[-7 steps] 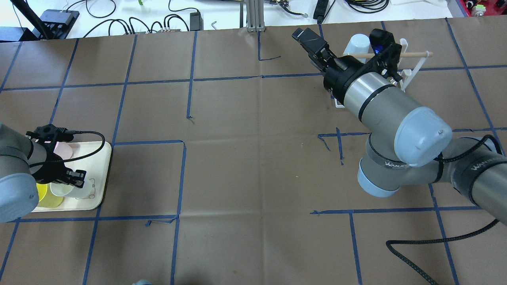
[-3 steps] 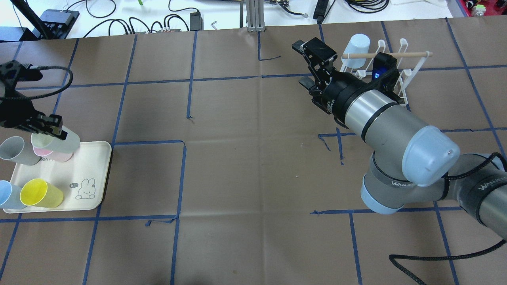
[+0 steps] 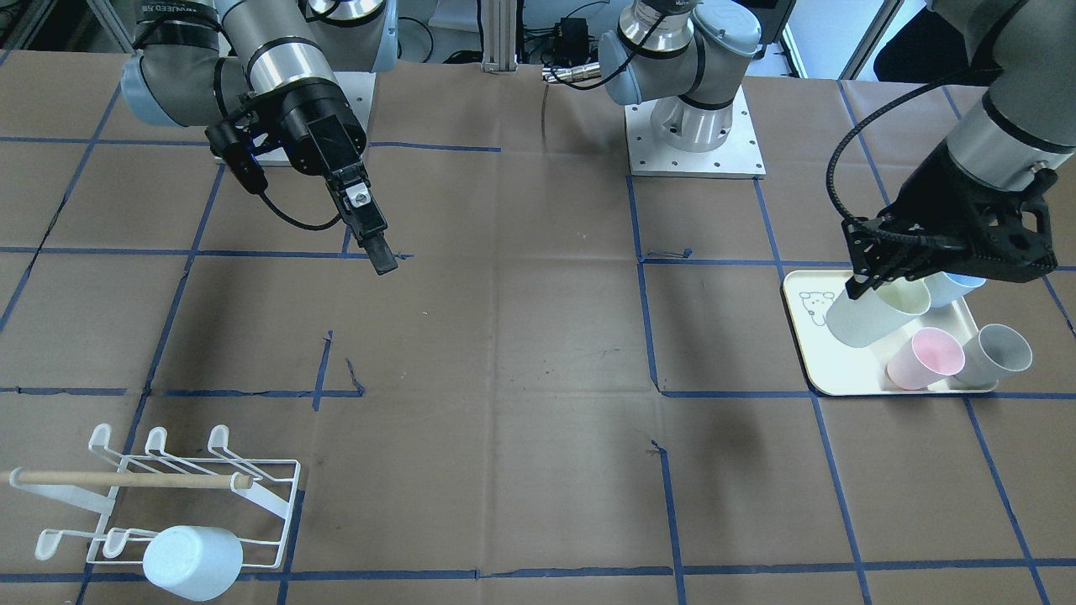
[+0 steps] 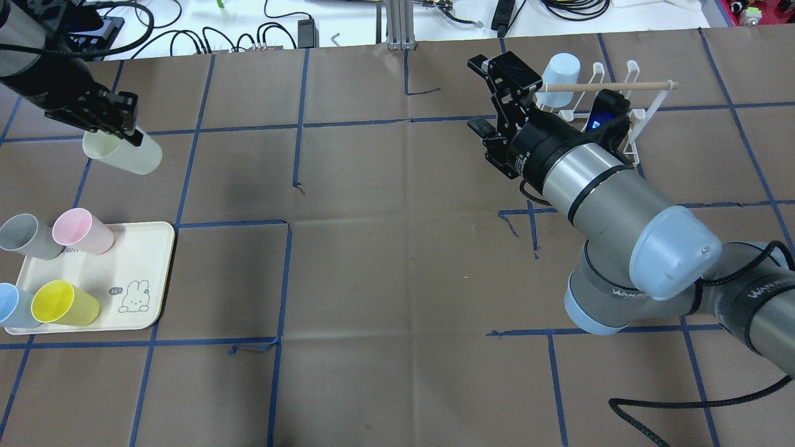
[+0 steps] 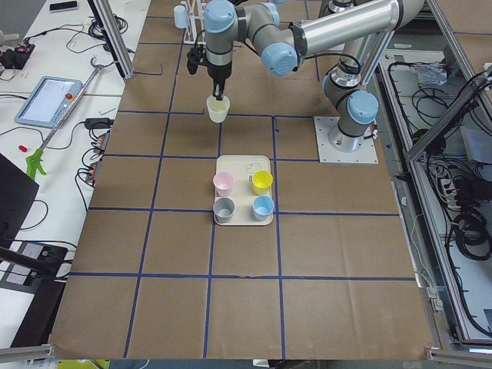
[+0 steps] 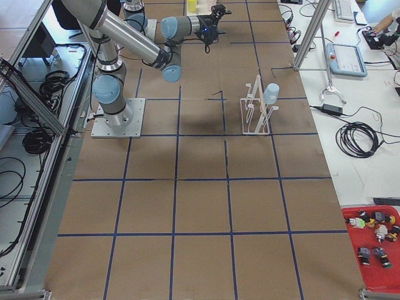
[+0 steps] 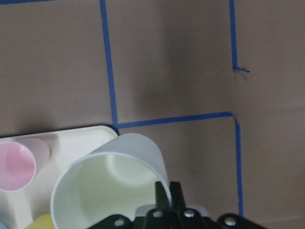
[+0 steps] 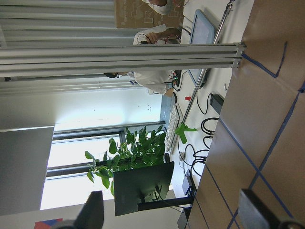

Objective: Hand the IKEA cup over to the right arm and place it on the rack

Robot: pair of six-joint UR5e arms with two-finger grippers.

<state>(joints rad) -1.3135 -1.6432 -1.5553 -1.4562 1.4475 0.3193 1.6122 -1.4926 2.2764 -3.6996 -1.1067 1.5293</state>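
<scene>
My left gripper (image 4: 127, 128) is shut on the rim of a pale cream-green cup (image 4: 123, 156) and holds it tilted in the air, off the tray, toward the far left of the table. It also shows in the front view (image 3: 870, 318) and in the left wrist view (image 7: 107, 186), with one finger inside the cup. The right arm (image 4: 596, 186) reaches toward the white wire rack (image 4: 627, 112). Its gripper (image 4: 490, 96) is open and empty, left of the rack; both fingertips (image 8: 93, 212) stand wide apart in the right wrist view.
A pale blue cup (image 4: 561, 68) hangs on the rack's far end. The cream tray (image 4: 149, 248) with a rabbit drawing holds grey (image 4: 25, 236), pink (image 4: 81, 231), blue (image 4: 12, 305) and yellow (image 4: 62, 303) cups. Cables lie along the far edge.
My left gripper has lifted the cream-green cup off the tray and carried it up and toward the far side. The right gripper has barely moved and is still by the rack.
</scene>
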